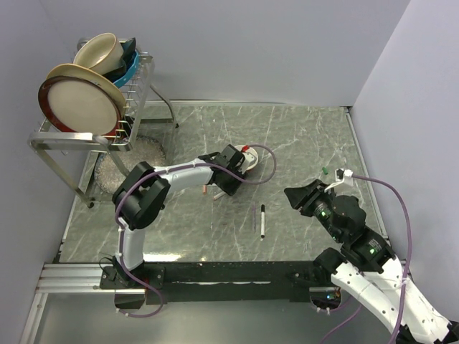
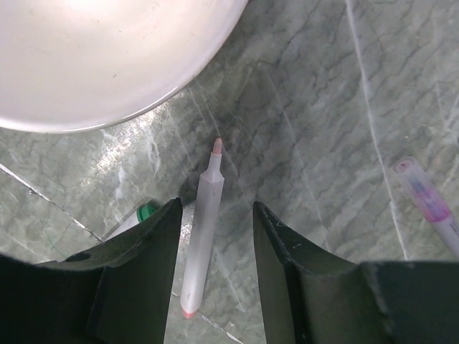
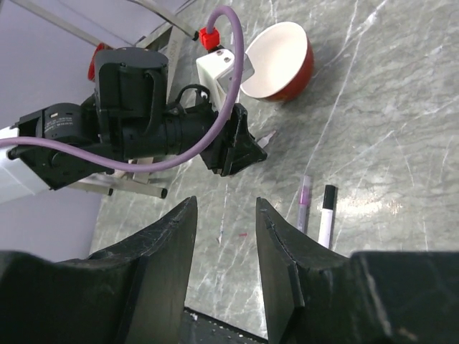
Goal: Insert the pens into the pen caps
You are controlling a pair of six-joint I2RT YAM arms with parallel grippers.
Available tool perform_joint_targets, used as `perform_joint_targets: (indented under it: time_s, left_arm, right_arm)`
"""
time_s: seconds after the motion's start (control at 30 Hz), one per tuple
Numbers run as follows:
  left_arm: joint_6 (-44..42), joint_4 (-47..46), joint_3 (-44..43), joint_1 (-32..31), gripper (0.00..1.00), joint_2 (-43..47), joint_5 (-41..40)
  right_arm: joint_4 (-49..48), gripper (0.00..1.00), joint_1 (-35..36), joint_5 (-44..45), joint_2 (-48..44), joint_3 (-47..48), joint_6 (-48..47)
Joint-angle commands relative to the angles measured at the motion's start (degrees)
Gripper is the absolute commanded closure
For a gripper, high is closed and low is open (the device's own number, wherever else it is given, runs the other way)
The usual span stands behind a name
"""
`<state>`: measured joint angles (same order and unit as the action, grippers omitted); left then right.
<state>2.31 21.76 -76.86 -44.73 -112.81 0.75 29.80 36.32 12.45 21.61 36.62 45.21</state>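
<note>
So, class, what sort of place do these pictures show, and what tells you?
Probably a robotics test bench dressed as a kitchen counter: a marble-look tabletop boxed in by plain walls, a dish rack of plates, and a left arm and right arm bolted at its near edge.

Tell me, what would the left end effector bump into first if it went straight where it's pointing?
Most likely the white pen with the pink tip, lying on the table between its open fingers. The left end effector points down at it. Depth is unclear, but nothing else seems in the way.
</note>
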Motion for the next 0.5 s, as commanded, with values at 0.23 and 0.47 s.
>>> perform_joint_targets:
  time_s: [0.23,0.47]
  left_arm:
    - [1.6,-1.0,0.4,-0.3,0.67,-2.2,-0.6]
    - [4.8,-1.7,4.1,-0.3,0.98,0.0,0.3]
  right_arm:
    - [1.2,0.54,-0.4,1.7,-1.2,2.7,1.0]
    - [0.5,0.54,-0.3,-0.5,-0.8,2.4,1.8]
